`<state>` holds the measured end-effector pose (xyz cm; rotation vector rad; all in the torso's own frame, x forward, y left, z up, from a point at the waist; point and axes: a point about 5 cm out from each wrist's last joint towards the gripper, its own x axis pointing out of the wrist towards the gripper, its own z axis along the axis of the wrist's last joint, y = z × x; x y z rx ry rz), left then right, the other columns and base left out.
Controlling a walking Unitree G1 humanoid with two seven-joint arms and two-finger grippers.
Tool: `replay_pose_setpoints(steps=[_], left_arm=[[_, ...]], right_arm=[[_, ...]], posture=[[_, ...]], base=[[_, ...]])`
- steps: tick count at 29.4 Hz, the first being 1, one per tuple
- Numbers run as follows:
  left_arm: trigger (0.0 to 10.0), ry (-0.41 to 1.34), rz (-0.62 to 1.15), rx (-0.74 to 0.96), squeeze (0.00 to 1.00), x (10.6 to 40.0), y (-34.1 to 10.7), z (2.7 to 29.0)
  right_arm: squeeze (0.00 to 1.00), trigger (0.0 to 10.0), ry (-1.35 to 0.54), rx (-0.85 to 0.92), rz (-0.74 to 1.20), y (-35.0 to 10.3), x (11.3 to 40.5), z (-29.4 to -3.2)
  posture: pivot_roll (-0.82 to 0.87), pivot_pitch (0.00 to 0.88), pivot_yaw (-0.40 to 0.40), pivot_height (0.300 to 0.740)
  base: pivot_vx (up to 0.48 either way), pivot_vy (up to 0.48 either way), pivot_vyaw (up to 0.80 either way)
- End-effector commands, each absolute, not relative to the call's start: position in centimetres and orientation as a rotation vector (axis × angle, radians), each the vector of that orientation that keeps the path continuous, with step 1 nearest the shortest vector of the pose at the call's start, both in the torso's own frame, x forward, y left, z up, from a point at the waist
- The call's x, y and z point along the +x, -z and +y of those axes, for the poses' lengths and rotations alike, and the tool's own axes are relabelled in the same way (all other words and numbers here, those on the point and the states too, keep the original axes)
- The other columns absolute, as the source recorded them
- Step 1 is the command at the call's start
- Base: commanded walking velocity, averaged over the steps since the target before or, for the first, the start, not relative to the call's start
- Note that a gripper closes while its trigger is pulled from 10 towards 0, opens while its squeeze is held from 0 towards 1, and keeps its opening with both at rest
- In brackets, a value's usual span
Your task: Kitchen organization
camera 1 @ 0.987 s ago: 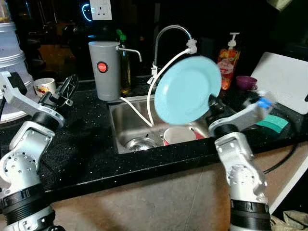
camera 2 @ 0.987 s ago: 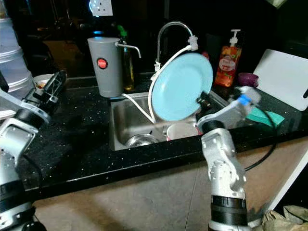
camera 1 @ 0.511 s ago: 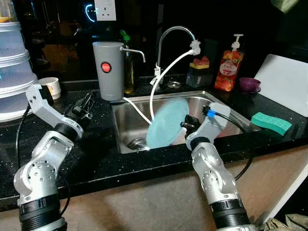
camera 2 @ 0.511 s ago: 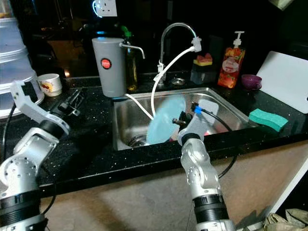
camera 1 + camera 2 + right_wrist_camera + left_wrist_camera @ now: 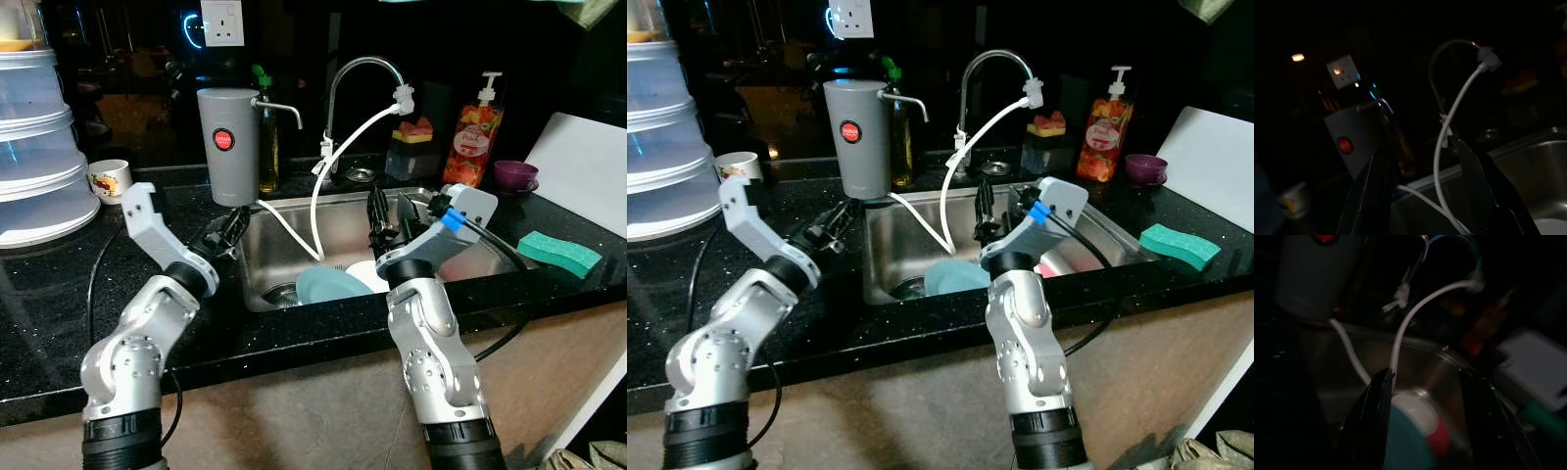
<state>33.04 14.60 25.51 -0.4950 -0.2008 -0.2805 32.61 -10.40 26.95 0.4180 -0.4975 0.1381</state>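
— Down in the sink (image 5: 294,220), the blue plate (image 5: 331,288) is now lying tilted; 1 second ago it was being held aloft.

— Yes, the right gripper (image 5: 387,211) is gaping empty above the sink, and the left gripper (image 5: 227,233) is spreading open beside it.

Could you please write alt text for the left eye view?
A light blue plate lies in a steel sink, with the right gripper open and empty above it. The left gripper hovers at the sink's left rim, near a grey dispenser.
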Motion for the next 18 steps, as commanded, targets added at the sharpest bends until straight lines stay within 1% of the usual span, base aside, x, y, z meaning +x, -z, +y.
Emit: replay_pose_setpoints(steps=[1,2,3,4,6,10,15,18], left_arm=[[10.0,0.256,-0.238,-0.366,0.00,32.8,-26.0,13.8],[10.0,0.267,-0.267,-0.290,0.00,32.7,-26.4,13.6],[10.0,0.267,-0.267,-0.290,0.00,32.7,-26.4,13.6],[10.0,0.285,-0.298,-0.204,0.00,32.5,-26.8,13.2],[10.0,0.292,-0.308,-0.172,0.00,32.5,-26.9,12.9],[10.0,0.304,-0.330,-0.142,0.00,32.4,-27.2,12.4],[10.0,0.293,-0.337,-0.157,0.00,32.0,-26.7,11.4],[10.0,0.297,-0.362,-0.098,0.00,31.4,-26.3,10.9]], right_arm=[[0.00,10.0,-0.153,0.400,-0.522,-27.2,32.0,-9.8],[0.00,10.0,-0.153,0.378,-0.523,-27.2,31.9,-9.6],[0.00,10.0,-0.153,0.378,-0.523,-27.2,31.9,-9.6],[0.00,10.0,-0.153,0.314,-0.542,-27.2,31.6,-9.4],[0.00,10.0,-0.139,0.270,-0.556,-27.3,31.5,-9.6],[0.00,10.0,-0.095,0.267,-0.552,-27.3,31.6,-10.2],[0.00,10.0,-0.091,0.178,-0.592,-27.8,31.1,-10.4],[0.00,10.0,-0.081,0.139,-0.608,-28.1,30.7,-10.1]], posture=[[0.11,0.000,0.003,0.740],[0.11,0.000,0.003,0.740],[0.11,0.000,0.003,0.740],[0.10,0.000,0.014,0.740],[0.10,0.000,0.011,0.740],[0.10,0.000,0.006,0.740],[0.09,0.000,0.014,0.740],[0.07,0.000,0.012,0.740]], base=[[0.000,0.000,0.00],[0.000,0.000,0.00],[0.000,0.000,0.00],[0.000,0.000,0.00],[0.000,0.000,0.00],[0.000,0.000,0.00],[0.000,0.000,0.00],[0.000,0.000,0.00]])
